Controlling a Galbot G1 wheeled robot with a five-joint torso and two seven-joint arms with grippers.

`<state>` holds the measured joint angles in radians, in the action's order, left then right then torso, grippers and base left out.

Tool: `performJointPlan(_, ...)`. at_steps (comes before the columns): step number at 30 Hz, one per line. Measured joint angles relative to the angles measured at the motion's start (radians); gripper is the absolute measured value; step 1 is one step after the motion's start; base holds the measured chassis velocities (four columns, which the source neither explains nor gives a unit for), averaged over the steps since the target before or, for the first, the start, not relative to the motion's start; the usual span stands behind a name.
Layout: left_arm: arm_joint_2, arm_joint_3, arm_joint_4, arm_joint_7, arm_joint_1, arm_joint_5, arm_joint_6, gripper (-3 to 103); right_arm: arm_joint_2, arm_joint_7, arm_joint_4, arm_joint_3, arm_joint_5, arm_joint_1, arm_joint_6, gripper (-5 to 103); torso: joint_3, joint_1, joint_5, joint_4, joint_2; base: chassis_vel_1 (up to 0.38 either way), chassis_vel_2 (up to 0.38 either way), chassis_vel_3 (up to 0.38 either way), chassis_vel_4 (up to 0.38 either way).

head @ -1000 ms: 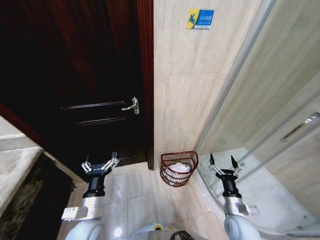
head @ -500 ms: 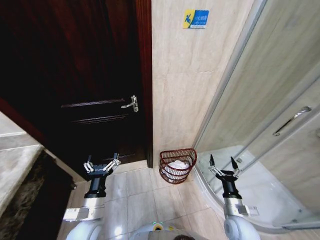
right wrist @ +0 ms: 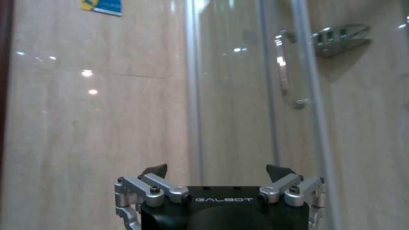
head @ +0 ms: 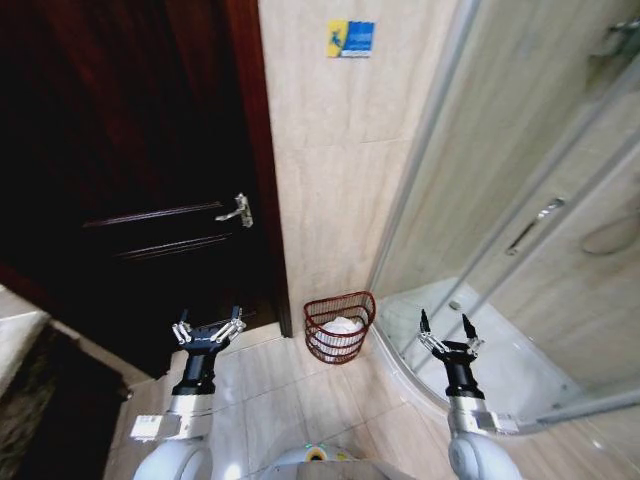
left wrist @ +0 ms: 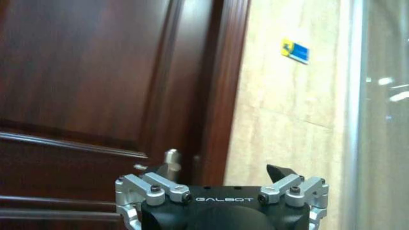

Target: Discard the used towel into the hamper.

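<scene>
**Hamper sitting at the wall, both arms just held up front**

The hamper is on the tiled floor, right up against the beige tile wall, tucked between the dark wooden door and the glass shower enclosure. There's something white bunched up inside it, looks like the towel, lying low in the basket below the rim.

Arms: the left end effector sits at about 9 o'clock from the hamper, well apart from it, fingers spread wide with nothing between them. It points toward the door, and the left wrist view has the door handle just past its fingertips. The right end effector is at roughly 3 o'clock from the hamper, over the curved shower threshold, also spread wide and empty. Both forearms run straight up from the bottom of the head view. A small blue-and-yellow sign sits high on the wall at 12 o'clock from the hamper.
</scene>
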<state>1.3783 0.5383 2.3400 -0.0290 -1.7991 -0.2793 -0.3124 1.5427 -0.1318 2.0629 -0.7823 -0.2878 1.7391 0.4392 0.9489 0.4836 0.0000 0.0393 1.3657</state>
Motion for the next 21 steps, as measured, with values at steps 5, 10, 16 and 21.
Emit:
performJointPlan(5,-0.011,-0.001,0.0,0.002,0.003,-0.004,-0.001,100,0.0,0.001,0.0,-0.002,0.001,0.0,0.0,100,0.0,0.0,0.0,0.0,0.0,-0.118,-0.124,-0.111,-0.12)
performJointPlan(10,-0.02,0.0,0.002,0.005,0.007,-0.011,-0.002,100,0.0,0.004,0.003,-0.005,0.001,-0.001,-0.001,100,0.0,0.0,0.0,-0.0002,0.0,-0.133,-0.128,-0.126,-0.137)
performJointPlan(16,-0.023,-0.001,0.002,0.007,0.007,-0.013,-0.003,100,-0.001,0.011,0.008,-0.007,0.001,0.002,-0.002,100,0.0,0.0,0.0,0.0001,0.0,-0.127,-0.11,-0.129,-0.123)
performJointPlan(21,-0.028,-0.006,0.004,0.009,0.007,-0.012,-0.003,100,-0.002,0.021,0.016,-0.012,0.001,0.006,-0.005,100,0.0,0.0,0.0,-0.0001,0.0,-0.119,-0.129,-0.123,-0.126)
